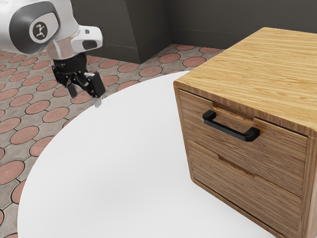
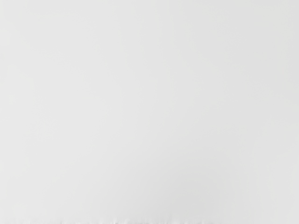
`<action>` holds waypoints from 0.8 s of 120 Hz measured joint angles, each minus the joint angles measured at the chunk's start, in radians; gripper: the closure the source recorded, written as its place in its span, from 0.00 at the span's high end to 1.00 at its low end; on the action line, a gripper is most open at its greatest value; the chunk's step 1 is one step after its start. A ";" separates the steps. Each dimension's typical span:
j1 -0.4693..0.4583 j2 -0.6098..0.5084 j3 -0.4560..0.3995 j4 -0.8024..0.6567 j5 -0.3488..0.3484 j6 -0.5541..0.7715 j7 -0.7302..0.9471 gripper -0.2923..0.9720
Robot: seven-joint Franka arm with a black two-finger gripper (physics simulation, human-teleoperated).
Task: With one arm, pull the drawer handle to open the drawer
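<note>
A wooden cabinet [image 1: 257, 124] with two drawers stands on the round white table [image 1: 119, 173] at the exterior view's right. The upper drawer [image 1: 237, 136] carries a black bar handle [image 1: 230, 127], and its front sits flush with the cabinet face. My gripper [image 1: 85, 96] hangs above the table's far left edge, well to the left of the handle and a little higher. Its black fingers [image 1: 97, 99] point down and stand apart with nothing between them. The wrist view looks down on bare white table [image 2: 149, 112].
The lower drawer [image 1: 242, 183] has a recess but no bar handle. Beyond the table lies a floor of red round tiles [image 1: 29, 109], with dark walls [image 1: 148, 25] behind. A wide stretch of table separates my gripper from the cabinet.
</note>
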 joint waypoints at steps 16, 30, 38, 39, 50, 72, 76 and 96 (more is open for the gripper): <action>0.070 -0.001 0.000 0.000 0.000 0.000 0.010 0.77; 0.115 -0.057 -0.007 0.088 0.001 -0.012 0.017 0.77; 0.103 -0.106 -0.013 0.150 0.002 -0.032 0.021 0.77; 0.096 -0.110 -0.013 0.154 0.002 -0.034 0.021 0.77; 0.024 -0.129 -0.008 0.165 -0.001 -0.052 0.026 0.77; 0.050 -0.132 0.003 0.141 -0.003 -0.075 0.048 0.77; 0.047 -0.132 0.001 0.139 -0.005 -0.080 0.051 0.77; -0.081 -0.132 -0.014 0.125 -0.090 -0.124 0.065 0.77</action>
